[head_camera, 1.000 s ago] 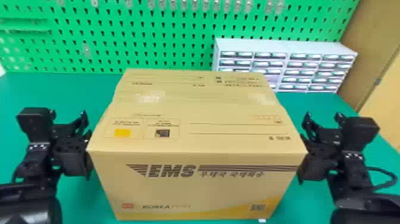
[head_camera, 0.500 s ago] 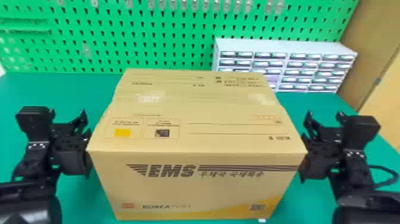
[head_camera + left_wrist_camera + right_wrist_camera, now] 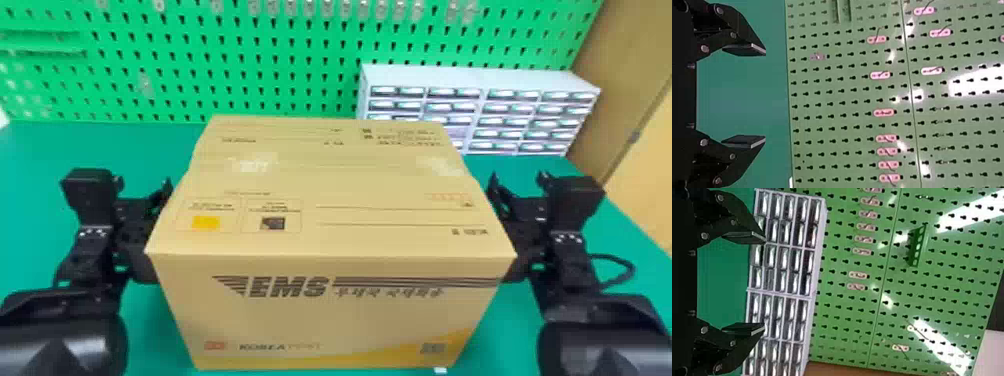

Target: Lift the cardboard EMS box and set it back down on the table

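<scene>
Left claw (image 3: 143,185) and right claw (image 3: 519,182) flank the cardboard EMS box (image 3: 325,310), one at each side; the fingers of each are spread wide apart, with nothing between their pads. The box lies between the two arms over the near, central part of the green bench (image 3: 600,215), its printed front facing the head camera and its taped top uppermost. Contact between box and claws, or between base and bench, cannot be determined. Behind it rises a green pegboard (image 3: 280,65); a pale drawer unit (image 3: 480,77) occupies the bench's far right.
</scene>
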Motion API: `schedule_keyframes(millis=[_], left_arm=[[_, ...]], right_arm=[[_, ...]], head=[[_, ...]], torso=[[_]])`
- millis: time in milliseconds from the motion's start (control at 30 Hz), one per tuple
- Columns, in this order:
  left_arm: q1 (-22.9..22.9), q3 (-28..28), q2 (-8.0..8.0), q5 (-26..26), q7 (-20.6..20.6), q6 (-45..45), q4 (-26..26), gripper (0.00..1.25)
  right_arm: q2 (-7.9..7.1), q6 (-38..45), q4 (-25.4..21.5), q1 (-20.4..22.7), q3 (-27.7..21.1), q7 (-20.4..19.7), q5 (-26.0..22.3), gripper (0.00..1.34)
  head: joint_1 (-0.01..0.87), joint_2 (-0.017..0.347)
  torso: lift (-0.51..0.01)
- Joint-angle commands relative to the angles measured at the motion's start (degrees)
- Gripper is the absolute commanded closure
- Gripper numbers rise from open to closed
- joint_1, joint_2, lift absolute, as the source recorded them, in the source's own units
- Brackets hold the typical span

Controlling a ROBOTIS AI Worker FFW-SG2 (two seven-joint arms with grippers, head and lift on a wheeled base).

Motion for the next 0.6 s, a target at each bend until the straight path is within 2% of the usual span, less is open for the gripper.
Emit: schedule_keyframes(millis=[0, 300, 567], left_arm=[[-0.31, -1.7, 0.0, 0.78, -0.27, 0.0, 0.8, 0.46], [-0.4, -4.6, 0.0, 2.54, -0.71, 0.0, 1.5, 0.46], [-0.49, -5.13, 0.0, 3.07, -0.98, 0.0, 1.59, 0.46]], right_arm=[[-0.11, -0.6, 1.42, -1.48, 2.34, 0.01, -0.44, 0.48], [0.07, -1.04, 2.91, -2.35, 5.42, 0.01, -0.88, 0.48], [0.07, -1.04, 3.18, -2.44, 5.95, 0.01, -0.88, 0.48]], head=[[0.678, -0.014], [0.678, -0.014], [0.678, -0.014]], torso=[[-0.105], [-0.105], [-0.105]])
